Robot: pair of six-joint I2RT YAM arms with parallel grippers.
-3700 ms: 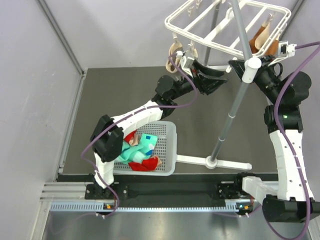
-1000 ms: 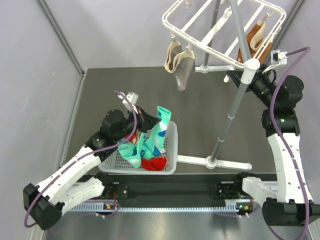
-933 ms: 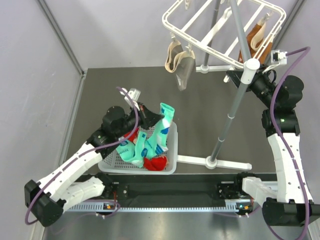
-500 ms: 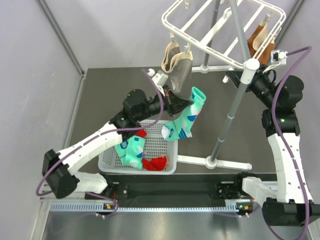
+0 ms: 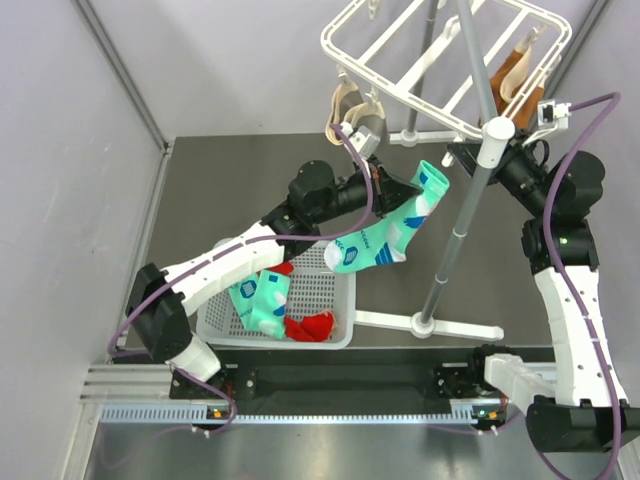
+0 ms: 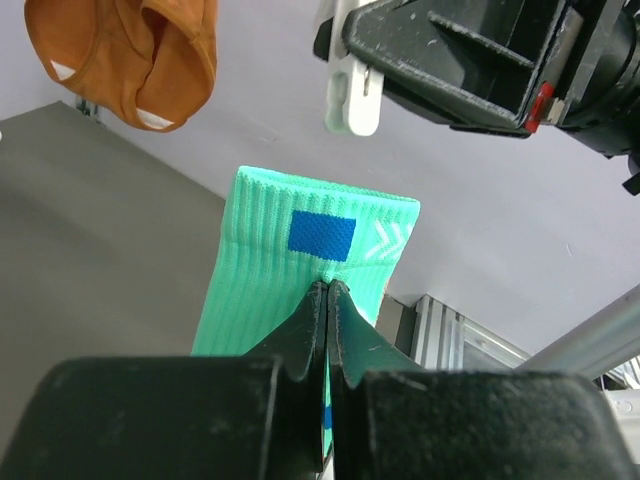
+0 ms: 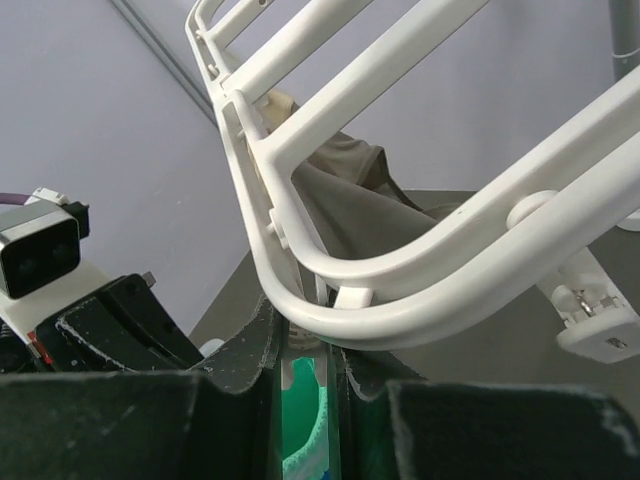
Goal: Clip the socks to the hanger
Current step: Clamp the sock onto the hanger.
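1. While the left gripper (image 6: 327,300) keeps its fingers pressed together on the mint-green fabric sock with blue and white patches (image 6: 300,250), just below the ribbed cuff, the sock hangs clear of the table. The cuff stands above the fingertips and the foot trails below the gripper.
2. The right gripper (image 7: 303,350) is closed on what appears to be the small white plastic clip (image 6: 352,95). This clip hangs from the white plastic rectangular hanger frame (image 7: 440,240) directly above that gripper's fingers. Seen from the left gripper, the clip lies above and just beyond the cuff, not touching it.
3. Risk: the cuff misses the clip mouth. The cuff edge above the fingertips stands upright but is not held from above, so it may fold on contact. Whether the clip mouth stands open cannot be told.
4. Risk: the frame tilts. An upward push from either gripper would shift the clip away from the cuff.
5. Risk: the sock drops. If the left gripper lets go before the clip bites, the sock likely falls toward the white perforated plastic basket (image 5: 335,290) below that gripper.
6. Pose, left arm: stretched far forward and upward over the basket, wrist angled up toward the clip.
7. Pose, right arm: risen steeply from its base, elbow bent, wrist turned inward beside the tall grey metal pole (image 5: 460,225).
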